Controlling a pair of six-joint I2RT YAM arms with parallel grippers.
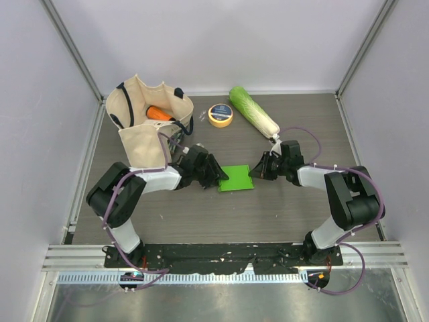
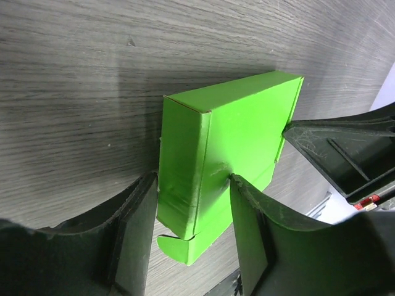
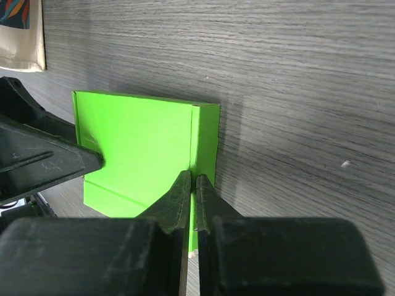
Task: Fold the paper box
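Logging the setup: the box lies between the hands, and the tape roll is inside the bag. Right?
No: the tape roll lies on the table beside the bag, as the top view shows. The box does lie between left hand and right hand.

Both arms reach forward and low, elbows bowed outward, wrists turned inward to face each other. The left end effector (image 1: 216, 173) holds its fingers (image 2: 133, 231) spread apart. The right end effector (image 1: 258, 168) has its fingers (image 3: 173, 206) pressed nearly together, apparently pinching the paper box (image 1: 236, 178) by its wall.
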